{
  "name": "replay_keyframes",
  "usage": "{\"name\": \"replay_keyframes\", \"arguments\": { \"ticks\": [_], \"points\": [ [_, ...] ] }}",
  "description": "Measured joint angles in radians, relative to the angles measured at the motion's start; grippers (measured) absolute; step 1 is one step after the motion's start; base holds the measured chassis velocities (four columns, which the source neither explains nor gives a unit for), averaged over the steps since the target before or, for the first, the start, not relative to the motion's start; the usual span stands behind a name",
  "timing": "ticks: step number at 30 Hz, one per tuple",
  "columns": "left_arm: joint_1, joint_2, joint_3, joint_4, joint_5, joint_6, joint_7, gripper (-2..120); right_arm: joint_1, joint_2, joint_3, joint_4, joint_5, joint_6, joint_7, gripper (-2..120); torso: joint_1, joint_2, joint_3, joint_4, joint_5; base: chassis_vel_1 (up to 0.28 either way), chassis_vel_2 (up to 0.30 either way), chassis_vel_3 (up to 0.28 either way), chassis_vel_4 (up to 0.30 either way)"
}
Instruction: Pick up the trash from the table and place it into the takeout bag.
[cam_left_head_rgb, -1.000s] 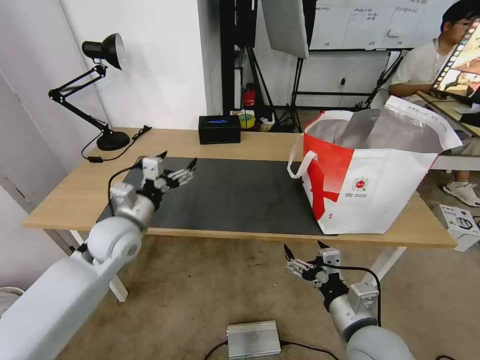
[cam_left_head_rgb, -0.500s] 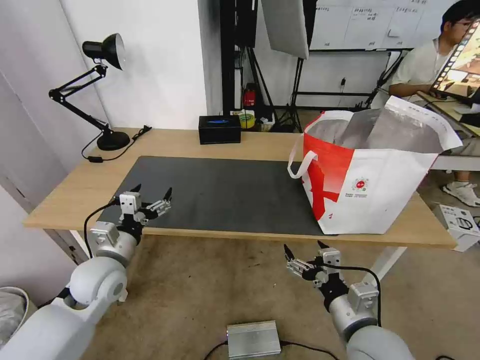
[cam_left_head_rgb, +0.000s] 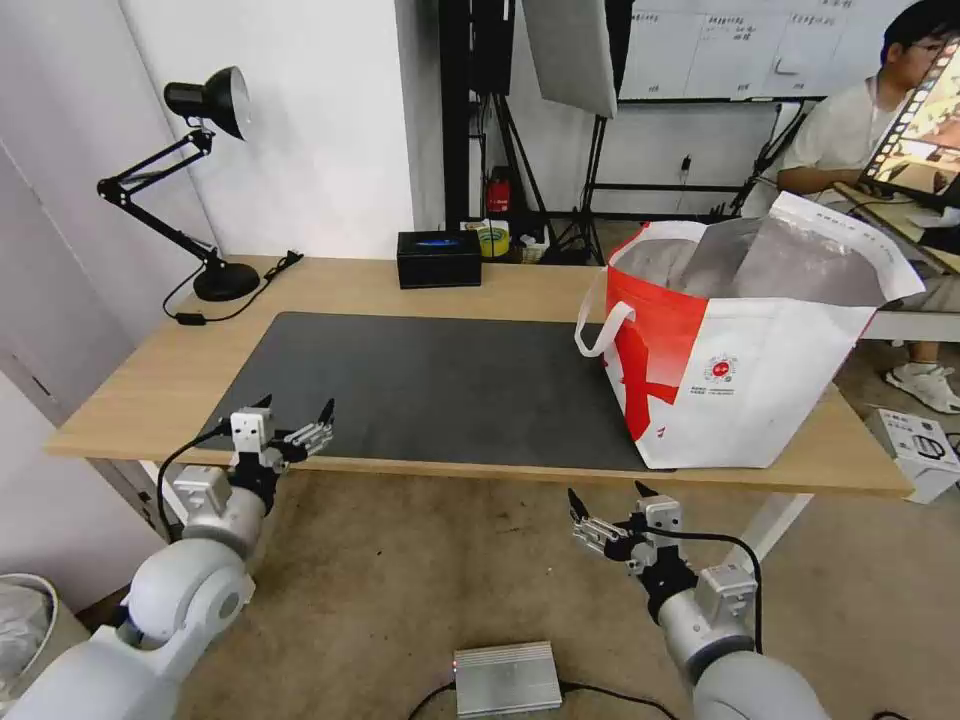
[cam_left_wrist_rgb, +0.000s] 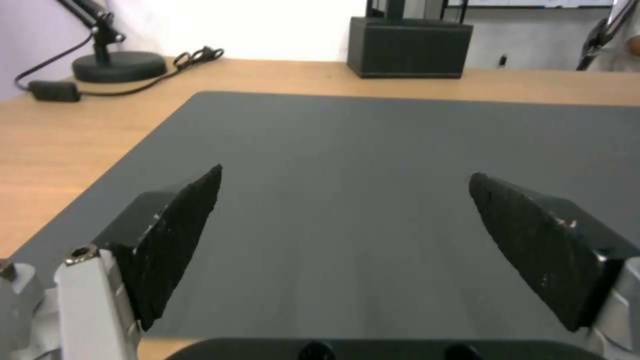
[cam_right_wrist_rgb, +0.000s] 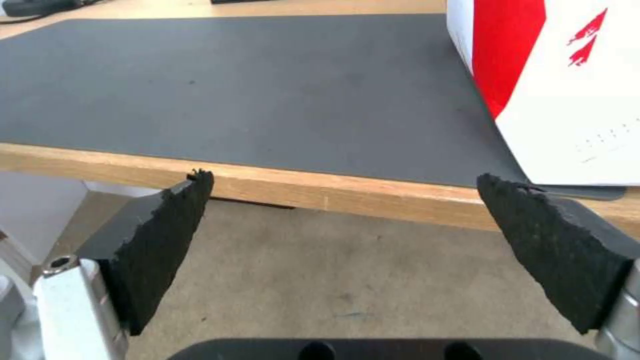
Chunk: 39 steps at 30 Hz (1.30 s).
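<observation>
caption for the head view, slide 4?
Both grippers open and empty: left gripper at the mat's near edge, right gripper in front of the table, takeout bag standing open.

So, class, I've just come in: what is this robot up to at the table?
Nothing is being held. The left gripper hangs open at the near edge of the table, over the corner of the dark grey mat. The right gripper is open too, in front of the table edge, above the floor. The takeout bag stands upright and open on the table's right end.
</observation>
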Motion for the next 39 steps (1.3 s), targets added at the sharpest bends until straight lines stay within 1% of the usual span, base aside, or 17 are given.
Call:
{"name": "replay_keyframes", "arguments": {
  "ticks": [11,22,39],
  "points": [
    [0.084,-0.019,-0.063,-0.013,0.009,-0.020,0.006,100,0.000,0.000,0.000,0.000,0.000,0.000,0.000,100,0.000,0.000,0.000,0.0000,0.0000,0.000,0.000,0.000,0.000],
    [0.108,-0.024,-0.078,-0.023,0.010,-0.025,0.005,100,0.000,0.000,0.000,0.000,0.000,0.000,0.000,100,0.000,0.000,0.000,0.0000,0.0000,0.000,0.000,0.000,0.000],
    [0.107,-0.024,-0.078,-0.024,0.009,-0.024,0.005,100,0.000,0.000,0.000,0.000,0.000,0.000,0.000,100,0.000,0.000,0.000,-0.0001,0.0000,0.000,0.000,0.000,0.000]
  ]
}}
